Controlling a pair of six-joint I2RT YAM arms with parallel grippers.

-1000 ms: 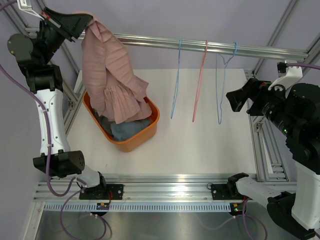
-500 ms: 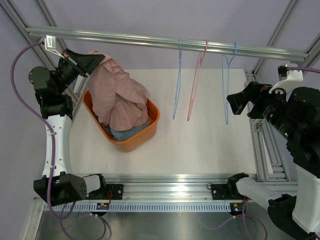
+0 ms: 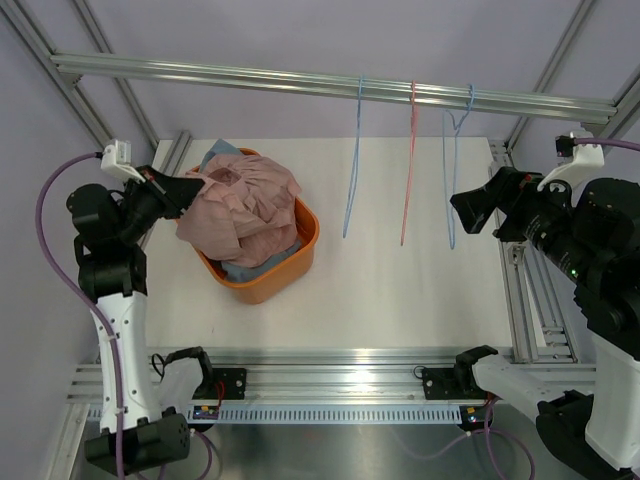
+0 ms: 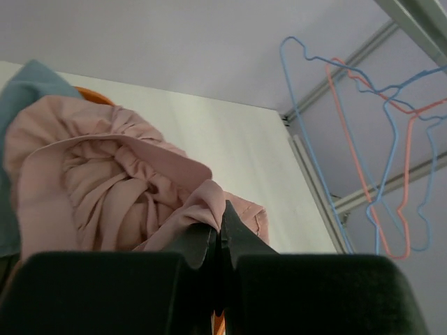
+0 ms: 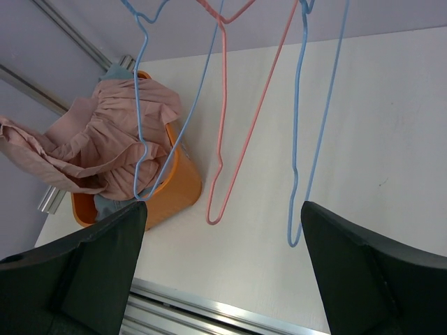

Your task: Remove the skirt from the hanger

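The left hand (image 3: 185,188) is clenched on a fold at the edge of the pink skirt (image 3: 245,205); in the left wrist view its fingertips (image 4: 222,225) meet with the cloth pinched between them. The skirt is off any hanger. It lies crumpled in a mound in the orange basket (image 3: 285,270), on the left part of the desk (image 3: 400,300).

From the left hand the skirt lies to the right in the top view, and the held fold runs from the fingertips straight into the mound. The hand sits about over the basket's left rim. Bunched as it is, the skirt shows no clear long axis. The left arm is the nearer one by far.

The right hand (image 3: 472,205) is released, spread wide and empty, well apart on the far side of the 3 hangers (image 3: 407,170). These 2 blue and 1 pink wire hangers hang bare from the rail (image 3: 250,75).

The basket also holds a blue garment (image 3: 250,268) beneath the skirt. By my reading the removal is done, and what remains is letting go so that the pinched fold drops inside the rim rather than over it.
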